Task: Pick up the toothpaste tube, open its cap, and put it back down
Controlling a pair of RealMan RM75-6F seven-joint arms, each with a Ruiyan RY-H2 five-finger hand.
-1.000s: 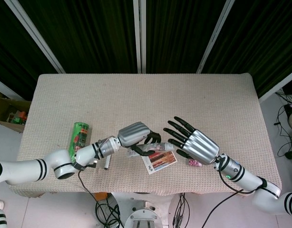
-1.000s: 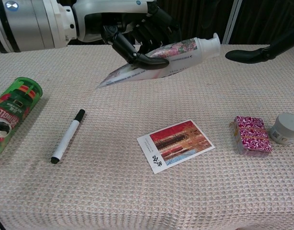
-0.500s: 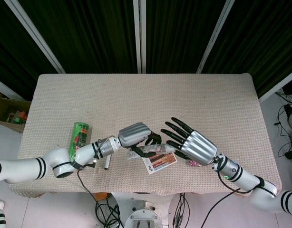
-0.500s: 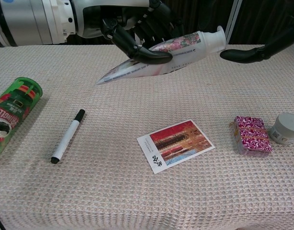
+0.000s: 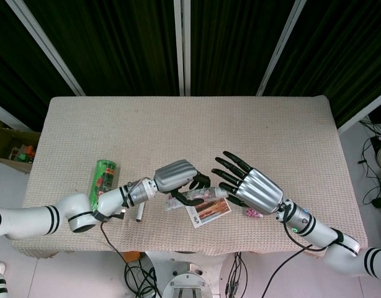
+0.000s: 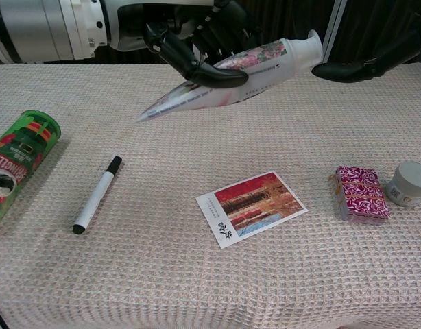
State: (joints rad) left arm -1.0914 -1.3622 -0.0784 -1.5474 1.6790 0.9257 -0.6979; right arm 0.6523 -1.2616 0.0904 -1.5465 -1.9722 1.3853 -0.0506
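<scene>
My left hand [image 5: 177, 175] grips the toothpaste tube [image 6: 224, 79] above the table, cap end pointing right and slightly up. The tube is white with a floral print, and its white cap [image 6: 308, 50] is on. In the head view the tube [image 5: 193, 196] shows just below the left hand. My right hand [image 5: 252, 187] hovers to the right of the cap with fingers spread; a dark fingertip [image 6: 334, 70] reaches right up to the cap, and whether it touches cannot be told.
On the woven mat lie a green snack can [image 6: 16, 163], a black-capped marker [image 6: 97, 195], a postcard [image 6: 251, 206], a pink patterned pack [image 6: 360, 192] and a small white jar [image 6: 409, 184]. The table's front edge [image 5: 197, 247] is near.
The left hand has raised the tube a little and shifted it right. The right hand has moved left, its fingertip closing in on the cap.
</scene>
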